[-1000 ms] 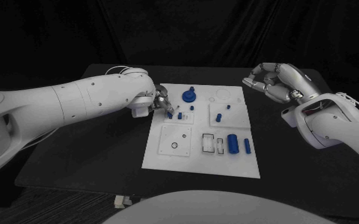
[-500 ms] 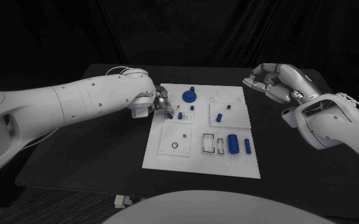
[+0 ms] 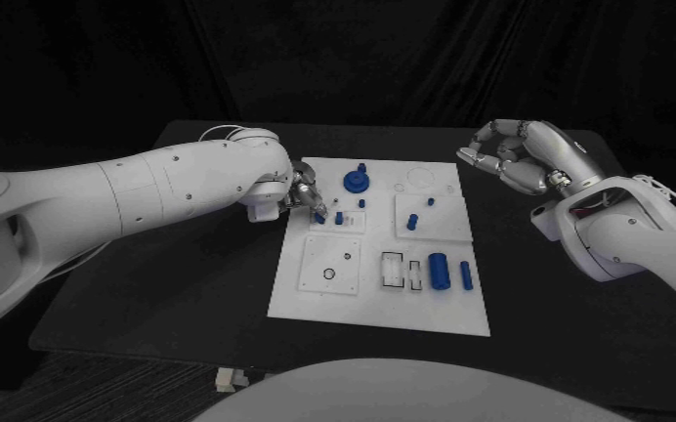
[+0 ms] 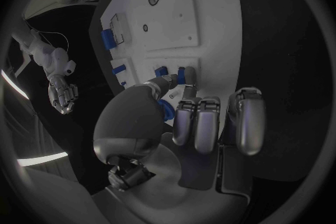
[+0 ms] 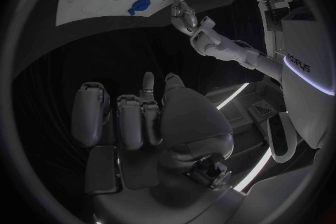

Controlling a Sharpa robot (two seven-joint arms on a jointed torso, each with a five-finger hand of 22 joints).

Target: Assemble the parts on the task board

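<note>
Nothing has shifted over the last second, so seating seems stalled or slow. The board lies mid-table. The left hand at its far-left part still pinches a small blue peg standing there. The right hand hovers clenched, empty, beside the board.

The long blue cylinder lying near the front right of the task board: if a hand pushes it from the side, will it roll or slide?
The long blue cylinder looks round and lies on its side on the flat task board, so it would probably roll. It looks like rigid plastic, likely stiff and light.
</note>
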